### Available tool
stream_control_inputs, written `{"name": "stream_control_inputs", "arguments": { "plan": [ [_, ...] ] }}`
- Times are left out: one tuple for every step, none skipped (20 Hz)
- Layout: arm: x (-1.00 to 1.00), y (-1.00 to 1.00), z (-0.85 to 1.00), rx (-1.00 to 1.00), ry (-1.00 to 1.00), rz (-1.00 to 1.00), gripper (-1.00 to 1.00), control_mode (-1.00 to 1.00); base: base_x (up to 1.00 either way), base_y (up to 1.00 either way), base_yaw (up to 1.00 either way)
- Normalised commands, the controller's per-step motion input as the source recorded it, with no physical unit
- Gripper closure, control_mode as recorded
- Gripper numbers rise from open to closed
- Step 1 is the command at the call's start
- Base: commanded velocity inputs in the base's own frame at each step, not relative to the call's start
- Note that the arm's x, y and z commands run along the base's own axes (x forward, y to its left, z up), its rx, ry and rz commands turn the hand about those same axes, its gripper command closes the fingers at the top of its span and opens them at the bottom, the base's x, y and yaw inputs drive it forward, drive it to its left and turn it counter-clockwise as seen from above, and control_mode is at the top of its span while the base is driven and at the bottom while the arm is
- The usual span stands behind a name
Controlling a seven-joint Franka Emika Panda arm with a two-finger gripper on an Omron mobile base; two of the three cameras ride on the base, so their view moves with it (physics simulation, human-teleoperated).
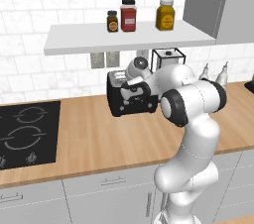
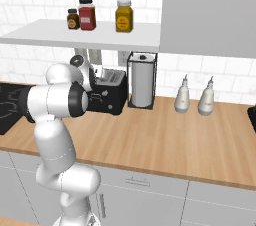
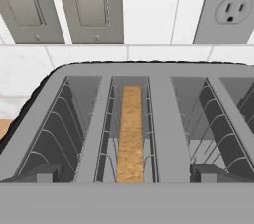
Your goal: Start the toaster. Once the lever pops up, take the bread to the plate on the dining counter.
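Arm bent, gripper (image 3: pixel 124 181) over toaster (image 3: pixel 149 119)

The left base view looks from behind the arm, on its left side, forward and down at the wood counter (image 1: pixel 99 134) and the white tile wall. The arm rises from the lower right of the frame, and the toaster (image 1: pixel 119 100) sits near the middle. The right base view looks at the same counter from the other side, with the arm at the lower left. Both views share the toaster (image 2: pixel 111 95), the shelf (image 2: pixel 100 34) with jars up top, and the counter. The hand view is very close, looking down into the toaster's slots (image 3: pixel 130 129), with the wall across the top.
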Motion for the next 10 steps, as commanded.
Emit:
{"name": "stream_control_inputs", "arguments": {
  "plan": [
    [0.00, 0.00, 0.00, 0.00, 0.00, 0.00, -1.00, -1.00, 0.00, 0.00, 0.00],
    [0.00, 0.00, 0.00, 0.00, 0.00, 0.00, -1.00, -1.00, 0.00, 0.00, 0.00],
    [0.00, 0.00, 0.00, 0.00, 0.00, 0.00, -1.00, -1.00, 0.00, 0.00, 0.00],
    [0.00, 0.00, 0.00, 0.00, 0.00, 0.00, -1.00, -1.00, 0.00, 0.00, 0.00],
    [0.00, 0.00, 0.00, 0.00, 0.00, 0.00, -1.00, -1.00, 0.00, 0.00, 0.00],
    [0.00, 0.00, 0.00, 0.00, 0.00, 0.00, -1.00, -1.00, 0.00, 0.00, 0.00],
    [0.00, 0.00, 0.00, 0.00, 0.00, 0.00, -1.00, -1.00, 0.00, 0.00, 0.00],
    [0.00, 0.00, 0.00, 0.00, 0.00, 0.00, -1.00, -1.00, 0.00, 0.00, 0.00],
    [0.00, 0.00, 0.00, 0.00, 0.00, 0.00, -1.00, -1.00, 0.00, 0.00, 0.00],
    [0.00, 0.00, 0.00, 0.00, 0.00, 0.00, -1.00, -1.00, 0.00, 0.00, 0.00]
  ]
}}
